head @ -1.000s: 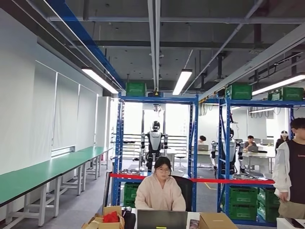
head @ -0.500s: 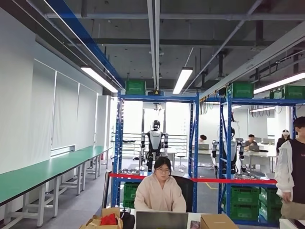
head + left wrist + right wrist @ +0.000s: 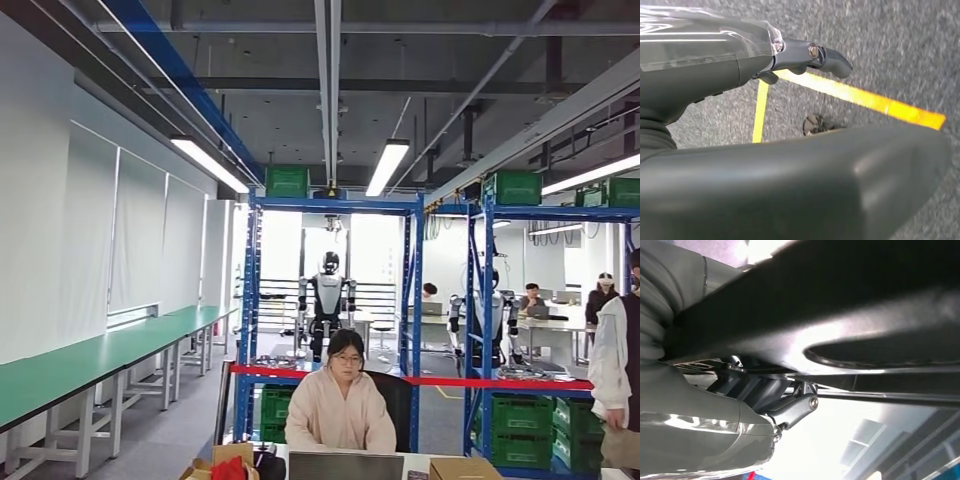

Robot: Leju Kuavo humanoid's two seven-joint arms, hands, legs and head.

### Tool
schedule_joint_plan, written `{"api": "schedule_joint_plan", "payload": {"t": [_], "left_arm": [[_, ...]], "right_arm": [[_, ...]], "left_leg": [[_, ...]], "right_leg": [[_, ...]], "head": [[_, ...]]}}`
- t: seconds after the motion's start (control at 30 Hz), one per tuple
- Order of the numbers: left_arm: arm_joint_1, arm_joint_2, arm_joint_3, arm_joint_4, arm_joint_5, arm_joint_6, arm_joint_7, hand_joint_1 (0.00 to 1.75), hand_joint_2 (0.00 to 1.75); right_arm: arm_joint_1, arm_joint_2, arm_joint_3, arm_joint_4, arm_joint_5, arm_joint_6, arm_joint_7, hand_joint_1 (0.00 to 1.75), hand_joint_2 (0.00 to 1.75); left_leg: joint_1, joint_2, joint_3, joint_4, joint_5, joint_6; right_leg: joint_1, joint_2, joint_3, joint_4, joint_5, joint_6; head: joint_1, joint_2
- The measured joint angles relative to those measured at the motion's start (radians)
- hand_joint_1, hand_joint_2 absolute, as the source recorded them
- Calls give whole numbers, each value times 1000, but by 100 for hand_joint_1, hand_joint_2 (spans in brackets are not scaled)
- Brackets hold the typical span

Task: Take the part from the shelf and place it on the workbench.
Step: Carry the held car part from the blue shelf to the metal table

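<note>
A blue shelf rack (image 3: pixel 251 300) stands ahead across the room, with small metal parts (image 3: pixel 273 359) lying on its middle level. Along the left wall runs a long green workbench (image 3: pixel 90 362). In the left wrist view my left hand (image 3: pixel 753 60) hangs above grey carpet, its dark fingers (image 3: pixel 828 56) stretched out and its thumb (image 3: pixel 810 185) apart, holding nothing. In the right wrist view my right hand (image 3: pixel 753 390) shows against bright ceiling light. A broad dark glossy shape covers its fingers, and I cannot tell whether it holds anything.
A seated person (image 3: pixel 341 412) works at a laptop (image 3: pixel 346 466) between me and the rack, beside cardboard boxes (image 3: pixel 453 468). Another person (image 3: pixel 620 370) stands at the right edge. A second rack (image 3: pixel 479 330) holds green crates (image 3: pixel 521 415). Yellow tape (image 3: pixel 866 100) marks the floor.
In the head picture the racks have shifted a little to the right and the near desk things down, so the camera has moved. The standing person now stands closer to the right edge.
</note>
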Motion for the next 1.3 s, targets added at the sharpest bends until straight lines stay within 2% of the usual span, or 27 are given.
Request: {"api": "schedule_joint_plan", "payload": {"t": [0.07, 0.1, 0.2, 0.23, 0.27, 0.3, 0.33, 0.4, 0.43, 0.5, 0.57, 0.6, 0.63, 0.7, 0.73, 0.77, 0.8, 0.83, 0.9, 0.93, 1.0, 1.07, 1.13, 1.2, 1.23, 1.27, 1.3], "left_arm": [[1, 1, 0, 0, 0, 1, -1, 0, 175], [0, 1, 0, 0, 0, 1, -1, 0, 175], [-1, 2, 0, 0, 0, 1, -1, 0, 175], [0, 2, 0, 0, 0, 1, -1, 0, 175], [1, 2, 0, 0, 0, 2, -1, 0, 175], [2, 2, 0, 0, 0, 2, -1, 0, 175], [2, 1, 0, 0, 0, 2, -1, 0, 175], [1, -2, 0, 0, 0, 4, 0, 0, 175], [1, -3, 0, 0, -1, 4, 1, 0, 175], [0, -4, 0, 0, -2, 5, 2, 0, 175], [-1, -6, 0, 0, -3, 5, 2, 0, 175], [-4, -6, 0, 0, -3, 6, 1, 0, 175], [-6, -7, 0, 0, -3, 6, 1, 0, 175], [-7, -7, 0, 0, -5, 9, 0, 0, 175], [-5, -6, 0, 0, -6, 11, 0, 0, 175], [-4, -6, 0, 0, -7, 12, 1, 0, 175], [-3, -6, 0, 0, -9, 13, 2, 0, 175], [-2, -6, 0, 0, -11, 14, 2, 0, 175], [-4, -7, 0, 1, -17, 14, 4, 0, 175], [-5, -8, -1, 1, -19, 13, 5, 0, 175], [-5, -8, -2, 1, -23, 11, 7, 0, 175], [-4, -8, -4, 1, -33, 6, 5, 0, 175], [-7, -6, -9, 1, -43, 1, 2, 0, 175], [-9, -6, -15, 1, -52, -4, 0, 0, 175], [-10, -6, -20, 1, -57, -7, 0, 0, 175], [-10, -6, -23, 1, -62, -11, -2, 0, 175], [-11, -6, -27, 1, -67, -14, -3, 0, 175]], "right_arm": [[-1, 0, -2, -1, 0, 0, 0, 175, 175], [-2, 0, -4, -1, 0, 0, 0, 175, 175], [0, 0, -8, 0, -1, 1, 0, 175, 175], [2, 0, -9, 1, -1, 1, 0, 175, 175], [3, 0, -10, 1, 0, 0, 0, 175, 175], [3, 0, -11, 1, 0, 0, -1, 175, 175], [3, 0, -12, 1, 1, 0, -1, 175, 175], [5, 0, -14, 1, 3, -3, -2, 175, 175], [6, 0, -14, 0, 5, -4, -2, 175, 175], [7, 0, -17, -1, 6, -4, -4, 175, 175], [5, 2, -19, -4, 10, -6, -6, 175, 175], [1, 2, -19, -5, 14, -8, -6, 175, 175], [-2, 4, -20, -5, 21, -13, -7, 175, 175], [-10, 7, -20, -5, 50, -32, -4, 175, 175], [-13, 9, -20, -4, 68, -44, -2, 175, 175], [-18, 10, -20, -2, 93, -60, 2, 175, 175], [-26, 10, -20, -1, 116, -76, 6, 175, 175], [-37, 11, -19, 1, 142, -94, 12, 175, 175], [-68, 11, -18, 6, 191, -131, 29, 175, 175], [-84, 11, -17, 10, 210, -146, 38, 175, 175], [-118, 10, -14, 22, 235, -166, 57, 175, 175], [-162, 7, -10, 48, 256, -181, 85, 175, 175], [-222, 0, -7, 87, 276, -193, 112, 175, 175], [-284, -7, -3, 139, 295, -204, 134, 175, 175], [-315, -9, 1, 174, 306, -209, 149, 175, 175], [-349, -10, 4, 210, 316, -215, 166, 175, 175], [-386, -11, 9, 248, 323, -219, 183, 175, 175]], "left_leg": [[4, -1, 11, -6, -6, 10], [6, -2, 19, -9, -10, 14], [4, -2, 38, -12, -28, 21], [2, -3, 47, -12, -35, 21], [0, -3, 59, -12, -44, 21], [-2, -4, 73, -13, -53, 20], [-4, -4, 86, -14, -62, 20], [-6, -5, 106, -22, -73, 16], [-3, -5, 110, -28, -76, 12], [0, -4, 116, -34, -72, 1], [-1, -1, 119, -17, -75, -6], [-1, -1, 106, 13, -88, -9], [0, -1, 77, 64, -108, -12], [3, 0, -4, 183, -155, -20], [4, 0, -36, 218, -161, -24], [6, 0, -52, 219, -145, -28], [8, 0, -50, 184, -107, -31], [11, 1, -34, 121, -55, -35], [11, 2, -7, 18, 5, -36], [9, 2, -4, -6, 14, -30], [5, 2, -6, -14, 11, -13], [6, 2, -4, -15, 15, -1], [8, 3, -2, -17, 14, 7], [7, 3, -1, -16, 13, 10], [7, 3, -1, -16, 12, 11], [6, 2, 0, -16, 11, 12], [5, 1, 2, -16, 11, 12]], "right_leg": [[-1, -1, -12, 33, -9, 8], [-2, -2, -36, 78, -23, 13], [-3, -2, -163, 269, -84, 21], [-3, -2, -195, 300, -83, 20], [-2, -2, -209, 293, -60, 17], [0, -2, -206, 247, -16, 10], [4, -2, -192, 182, 36, 0], [15, -1, -172, 83, 102, -27], [19, -1, -169, 61, 113, -37], [23, -1, -158, 37, 114, -49], [18, -4, -133, 11, 117, -52], [14, -5, -122, 1, 117, -53], [12, -6, -114, -4, 116, -53], [10, -5, -109, -6, 108, -54], [8, -4, -105, -5, 104, -53], [7, -3, -99, -5, 99, -51], [4, -2, -92, -4, 93, -47], [1, -2, -84, -1, 86, -41], [-1, -1, -76, 8, 73, -29], [-1, 0, -78, 12, 68, -23], [0, 0, -82, 16, 63, -15], [-2, -1, -86, 30, 50, -7], [-4, -2, -121, 110, 5, 2], [-5, -2, -190, 246, -51, 8], [-6, -2, -220, 297, -62, 9], [-6, -2, -234, 313, -53, 8], [-5, -2, -229, 286, -23, 4]], "head": [[0, 0], [0, 0], [0, 0], [0, 0], [0, 0], [0, 0], [0, 0], [-1, 1], [-1, 1], [-1, 2], [-1, 2], [-1, 2], [-1, 1], [0, 1], [0, 1], [0, 1], [0, 0], [0, 0], [0, 0], [0, 0], [0, 0], [0, 0], [0, 0], [0, 0], [0, 0], [0, 0], [0, 0]]}}
